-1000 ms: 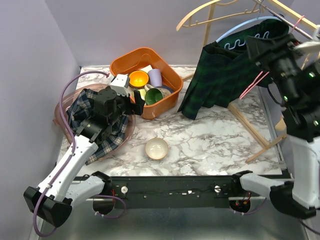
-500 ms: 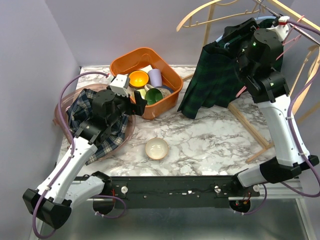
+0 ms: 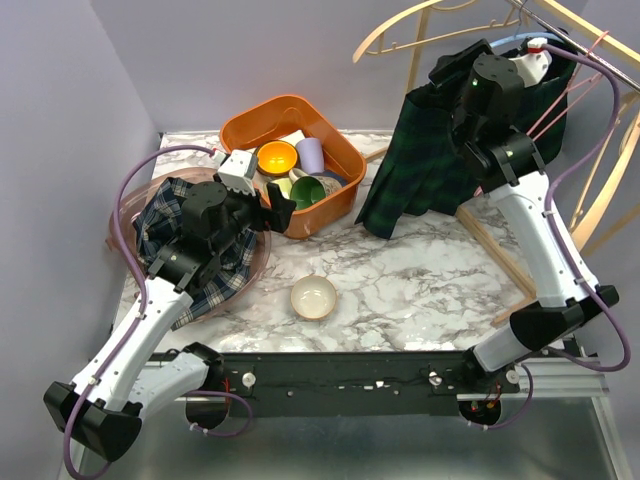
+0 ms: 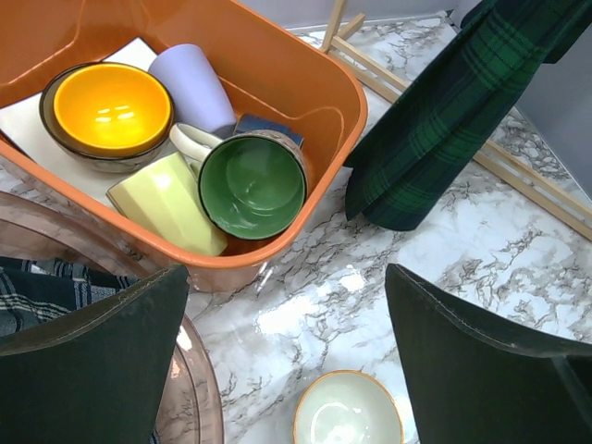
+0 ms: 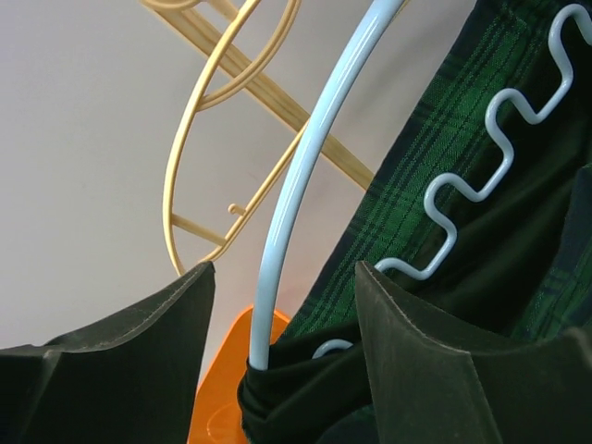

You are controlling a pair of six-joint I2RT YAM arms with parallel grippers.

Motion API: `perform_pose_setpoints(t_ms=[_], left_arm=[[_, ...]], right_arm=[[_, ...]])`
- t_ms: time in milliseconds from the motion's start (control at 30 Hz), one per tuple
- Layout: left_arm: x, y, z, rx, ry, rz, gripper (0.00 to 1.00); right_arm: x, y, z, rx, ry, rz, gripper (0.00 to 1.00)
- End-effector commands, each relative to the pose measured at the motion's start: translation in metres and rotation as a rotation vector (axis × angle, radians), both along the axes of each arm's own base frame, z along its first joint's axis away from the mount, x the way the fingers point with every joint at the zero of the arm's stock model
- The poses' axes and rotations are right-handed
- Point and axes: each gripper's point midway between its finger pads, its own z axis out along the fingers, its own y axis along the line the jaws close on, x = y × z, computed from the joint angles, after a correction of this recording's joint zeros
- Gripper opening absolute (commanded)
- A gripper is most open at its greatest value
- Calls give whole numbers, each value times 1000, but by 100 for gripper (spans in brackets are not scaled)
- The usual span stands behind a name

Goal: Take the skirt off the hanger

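Reaching up and away from its base at the near right edge of the counter (image 3: 420, 270), the right arm (image 3: 545, 235) is clearly bent at the elbow, with its wrist raised to the top of the skirt (image 3: 425, 165) at the far right. The right jaws are spread. Their fingers (image 5: 120, 361) sit one on each side of the pale blue hanger (image 5: 301, 194), whose tube rises through the gap, and neither finger visibly presses on it. The left arm (image 3: 150, 310) is bent low on the left side, its wrist above a blue plaid cloth (image 3: 165, 215) lying in a clear pinkish basin (image 3: 125, 240). The left jaws are spread wide and hold nothing; they point toward the orange bin (image 4: 314, 92) of cups and bowls. A small pale bowl (image 3: 313, 296) sits on the counter just below them. The skirt is dark green with a fine plaid of brighter green lines. It is on the hanger, which hangs from a wooden rack (image 3: 415, 60) at the far right. Its waistband is gathered around the lower end of the hanger's tube, and a wavy pale blue wire (image 5: 481, 157) runs across the fabric. The cloth falls in folds down to the left. Its lower corner (image 4: 398, 208) ends close above the marble surface; whether the two touch cannot be told.
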Motion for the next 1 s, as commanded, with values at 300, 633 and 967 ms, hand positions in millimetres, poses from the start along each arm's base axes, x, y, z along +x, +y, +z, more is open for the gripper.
perform_pose_setpoints(t_ms=[300,633,967], left_arm=[[-4,2,5,-23,-24,7,98],[-2,2,3,-20,-18,11,97],[-1,4,1,-15,-17,25,97]], right_arm=[[8,-6,19,57,-128,-63,38],[-13,-20,47,43,-226,-88,1],[-29,-25,77,42,-295,-76,1]])
